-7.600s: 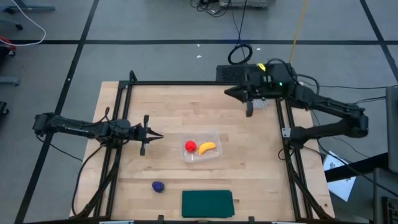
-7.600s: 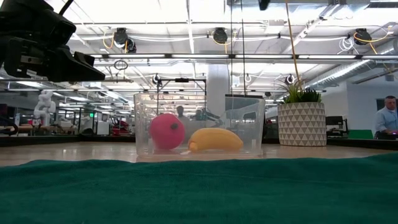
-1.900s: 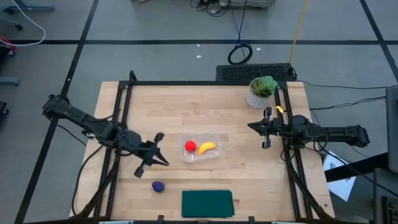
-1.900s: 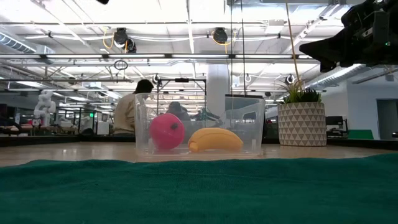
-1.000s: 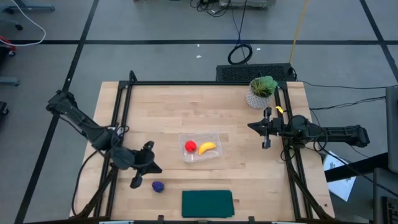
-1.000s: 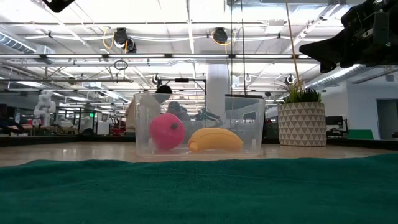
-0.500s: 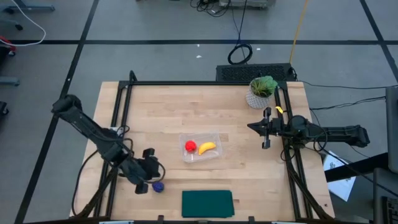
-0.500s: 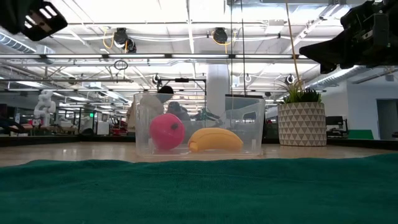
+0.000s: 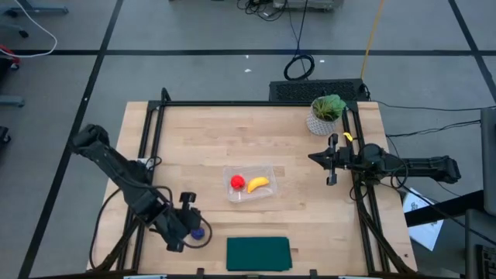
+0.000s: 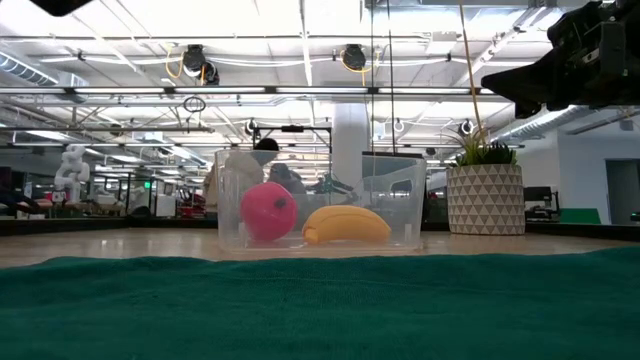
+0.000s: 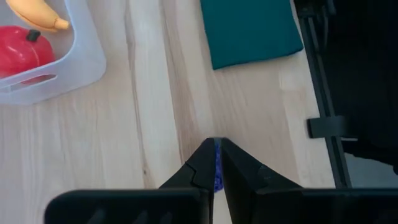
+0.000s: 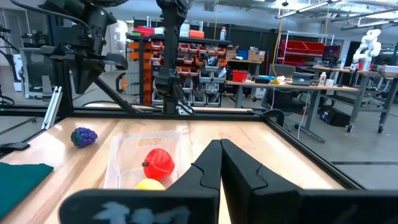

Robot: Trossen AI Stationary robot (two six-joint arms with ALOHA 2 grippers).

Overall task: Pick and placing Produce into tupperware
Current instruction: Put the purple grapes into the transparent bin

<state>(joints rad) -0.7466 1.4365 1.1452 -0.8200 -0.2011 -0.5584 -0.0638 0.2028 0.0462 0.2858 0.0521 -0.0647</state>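
The fingers of the left gripper (image 9: 194,230) are pressed nearly together, with only a sliver of the dark purple lump (image 9: 199,231) showing beyond them in the left wrist view. Seen from overhead, this gripper sits right over the lump near the table's front left, beside the dark green mat (image 9: 258,253); whether it touches the lump I cannot tell. From the right wrist view the lump (image 12: 83,137) rests on the wood, apart from the tub. The right gripper (image 9: 331,160) waits at the table's right edge, its fingers (image 12: 214,163) fully closed on nothing. The clear tupperware (image 9: 251,184) stands near the middle of the table (image 9: 209,139), holding the red round piece (image 9: 237,182) and the yellow banana (image 9: 258,184) side by side. A potted plant (image 9: 325,113) stands at the far right corner.
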